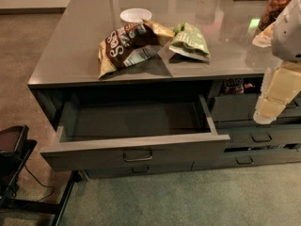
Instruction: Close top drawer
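- green carpet (188,197) nearest; dark stand (11,147) with a cable at far left, off my path
- top drawer (94,157) pulled well out from under the table (70,55); tall flat front faces the camera; metal pull (137,156) dead centre; grey box behind it looks empty
- lower-fronted drawers (244,160) under and to the right have like pulls; not my target, stay off them
- my arm (278,91) hangs at the right edge, in front of the right-hand drawers; jaws at its lower end sit beside the drawer's right rear corner, apart from it, touching nothing I can see; they are fully open
- step in hand, as I judge it: reach, then push; task not started, drawer fully open
- to do it well: swing left and round to the front face; set contact at or just by the pull; push straight in toward the table; an off-centre push may rack the box on its slides; stop when the front sits flush with its neighbours
- on the table: brown chip bag (127,44), green bag (189,40), white bowl (135,15) behind them; all above the push line
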